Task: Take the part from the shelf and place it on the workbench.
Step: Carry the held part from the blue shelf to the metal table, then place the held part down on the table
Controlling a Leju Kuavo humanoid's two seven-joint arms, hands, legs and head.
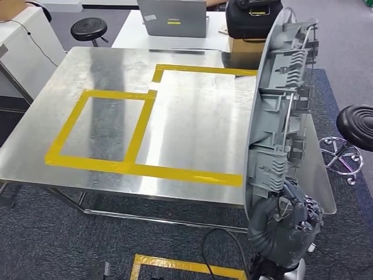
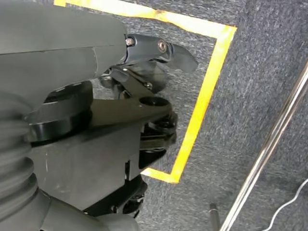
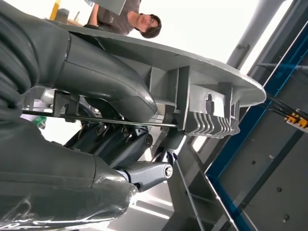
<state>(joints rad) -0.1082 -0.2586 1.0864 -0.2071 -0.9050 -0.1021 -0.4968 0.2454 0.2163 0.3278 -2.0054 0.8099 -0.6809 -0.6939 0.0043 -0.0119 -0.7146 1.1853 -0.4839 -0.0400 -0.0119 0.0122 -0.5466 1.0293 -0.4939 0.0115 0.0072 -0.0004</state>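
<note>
Right hand (image 1: 281,224) is wrapped round the bottom end of the grey part (image 1: 281,111), so that end is buried behind the fingers (image 1: 308,213) and can't be made out. Beyond the fingers, the upright part blocks the table (image 1: 193,122) along its right side, corner included. Up close from the right wrist, the part (image 3: 203,96) runs behind the thumb. Left hand (image 2: 120,120): dark fingers (image 2: 171,50) bunched, curled inward over the taped carpet.

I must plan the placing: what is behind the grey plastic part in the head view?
The grey ribbed plastic part, gripped by the right hand, covers the metal workbench's right side; that surface stays hidden.
</note>
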